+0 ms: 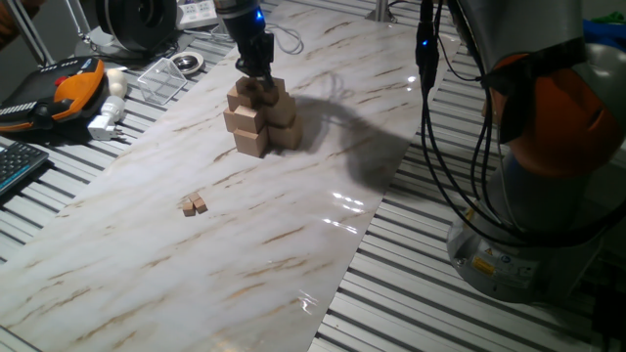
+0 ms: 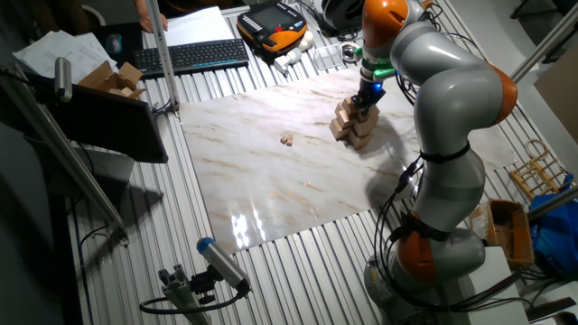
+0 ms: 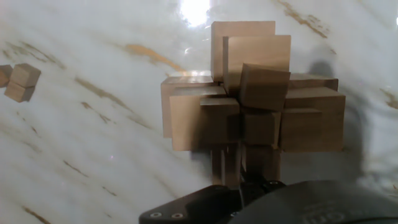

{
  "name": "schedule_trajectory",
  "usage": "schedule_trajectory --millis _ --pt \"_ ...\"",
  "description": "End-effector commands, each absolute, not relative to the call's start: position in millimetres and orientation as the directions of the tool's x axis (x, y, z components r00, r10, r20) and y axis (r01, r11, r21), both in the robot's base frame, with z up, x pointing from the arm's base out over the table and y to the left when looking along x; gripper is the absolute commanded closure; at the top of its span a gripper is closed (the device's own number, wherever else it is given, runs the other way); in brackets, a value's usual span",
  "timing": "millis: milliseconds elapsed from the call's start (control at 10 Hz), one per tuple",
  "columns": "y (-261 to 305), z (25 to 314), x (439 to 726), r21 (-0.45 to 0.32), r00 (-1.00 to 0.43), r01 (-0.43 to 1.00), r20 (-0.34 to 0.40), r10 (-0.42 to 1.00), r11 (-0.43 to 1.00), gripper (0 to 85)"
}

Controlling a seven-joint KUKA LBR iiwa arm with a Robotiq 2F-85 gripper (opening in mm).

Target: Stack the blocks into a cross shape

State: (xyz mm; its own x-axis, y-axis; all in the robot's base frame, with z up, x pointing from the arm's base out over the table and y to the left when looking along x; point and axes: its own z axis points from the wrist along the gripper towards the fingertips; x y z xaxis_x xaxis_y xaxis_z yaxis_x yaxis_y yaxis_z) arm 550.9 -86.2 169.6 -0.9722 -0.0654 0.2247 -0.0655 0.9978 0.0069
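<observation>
On veined marble [image 1: 293, 244], tiered wooden cross shape [image 1: 260, 119]

This is a robotics lab or workshop. A big orange-and-grey robot arm [image 2: 452, 135] stands on a slatted metal bench [image 1: 469, 313] with a marble-look board [image 1: 245, 225] laid on it. Black cables [image 1: 460, 147] hang loose, and an orange control pendant [image 2: 271, 23], a keyboard [image 2: 194, 56] and papers [image 2: 54, 50] lie around the edges.
</observation>
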Motion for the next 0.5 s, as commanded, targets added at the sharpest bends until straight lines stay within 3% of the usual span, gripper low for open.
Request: schedule_trajectory --millis 0,400 --pt "-85.2 170.9 549.9 0.006 -0.971 -0.062 0.229 -0.062 0.998 85.0" --pt "-62.3 186.6 548.3 0.009 -0.969 0.011 0.247 0.009 1.000 85.0"
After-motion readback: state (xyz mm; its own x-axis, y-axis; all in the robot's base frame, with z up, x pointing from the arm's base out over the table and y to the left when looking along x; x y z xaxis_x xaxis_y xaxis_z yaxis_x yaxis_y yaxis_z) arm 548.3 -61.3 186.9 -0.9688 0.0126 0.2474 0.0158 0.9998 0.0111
